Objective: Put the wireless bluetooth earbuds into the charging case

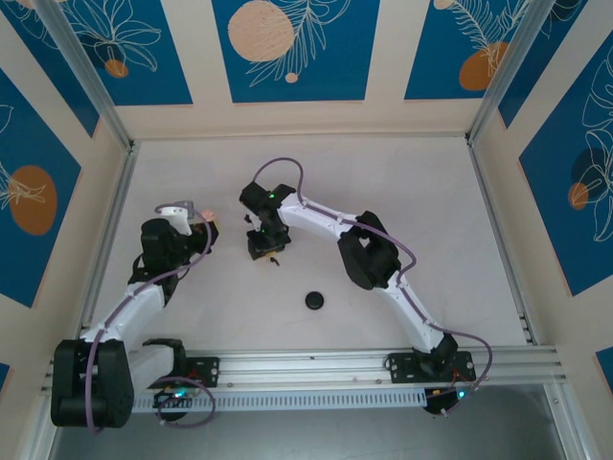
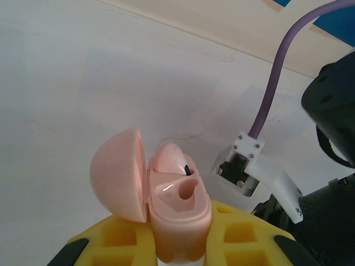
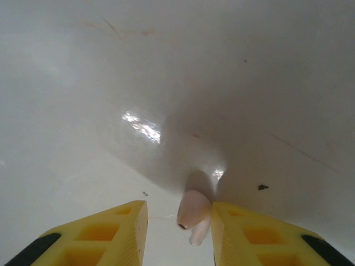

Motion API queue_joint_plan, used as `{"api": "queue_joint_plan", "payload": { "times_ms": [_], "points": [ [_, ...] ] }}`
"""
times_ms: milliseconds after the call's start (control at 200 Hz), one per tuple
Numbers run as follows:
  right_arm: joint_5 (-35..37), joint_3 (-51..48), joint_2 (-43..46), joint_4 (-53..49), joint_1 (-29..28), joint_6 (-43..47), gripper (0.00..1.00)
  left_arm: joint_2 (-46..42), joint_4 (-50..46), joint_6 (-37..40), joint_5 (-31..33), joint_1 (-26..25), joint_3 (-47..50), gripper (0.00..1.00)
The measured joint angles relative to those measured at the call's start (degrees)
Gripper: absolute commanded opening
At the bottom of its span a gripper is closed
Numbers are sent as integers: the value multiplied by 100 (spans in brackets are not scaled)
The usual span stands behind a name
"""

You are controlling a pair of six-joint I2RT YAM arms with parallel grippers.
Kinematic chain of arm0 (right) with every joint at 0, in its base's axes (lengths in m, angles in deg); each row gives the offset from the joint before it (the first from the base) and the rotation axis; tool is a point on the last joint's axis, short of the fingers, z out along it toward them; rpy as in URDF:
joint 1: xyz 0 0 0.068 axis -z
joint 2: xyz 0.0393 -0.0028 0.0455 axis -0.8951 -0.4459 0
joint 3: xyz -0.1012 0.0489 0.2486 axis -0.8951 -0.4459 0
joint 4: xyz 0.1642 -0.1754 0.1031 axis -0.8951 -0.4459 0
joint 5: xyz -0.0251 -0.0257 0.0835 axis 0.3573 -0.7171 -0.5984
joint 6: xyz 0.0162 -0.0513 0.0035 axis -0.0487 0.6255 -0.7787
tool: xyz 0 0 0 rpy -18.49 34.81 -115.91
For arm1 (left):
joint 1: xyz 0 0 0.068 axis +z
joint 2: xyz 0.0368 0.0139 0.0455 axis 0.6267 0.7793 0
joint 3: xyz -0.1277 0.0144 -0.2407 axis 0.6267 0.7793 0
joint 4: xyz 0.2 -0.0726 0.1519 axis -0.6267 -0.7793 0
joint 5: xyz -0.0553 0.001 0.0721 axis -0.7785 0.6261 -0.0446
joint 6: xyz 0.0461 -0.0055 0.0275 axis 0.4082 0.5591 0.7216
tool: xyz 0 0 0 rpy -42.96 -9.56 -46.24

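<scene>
The charging case is pale pink with its lid hinged open to the left. My left gripper is shut on its lower body and holds it above the table. A pale pink earbud sits in the far socket; the near socket is empty. From above, the case shows at the tip of the left gripper. A second pale pink earbud lies on the table against the inner face of the right finger. My right gripper is open around it, low over the table.
A round black disc lies on the white table in front of the two grippers. Small dark specks sit beside the right gripper. The right arm's white bracket and purple cable hang close to the case.
</scene>
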Motion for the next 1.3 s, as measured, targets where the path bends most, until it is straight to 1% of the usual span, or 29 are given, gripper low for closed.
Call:
{"api": "queue_joint_plan", "payload": {
  "times_ms": [425,570,785,945,1185,1300],
  "points": [
    [372,111,-101,-164,-92,35,29,-7,-4,-2,-24,24,39,9],
    [396,111,-101,-155,-96,15,29,-26,-4,-2,-26,24,39,9],
    [407,111,-103,-146,-85,-37,23,-26,-4,0,-61,24,39,9],
    [398,96,-103,-46,-83,-92,21,-26,-2,0,-72,24,118,9],
    [393,-361,140,356,-79,-188,21,-26,15,2,-160,24,151,9],
    [404,-852,437,730,-76,-247,21,0,197,0,-310,24,262,8]
  ]
}}
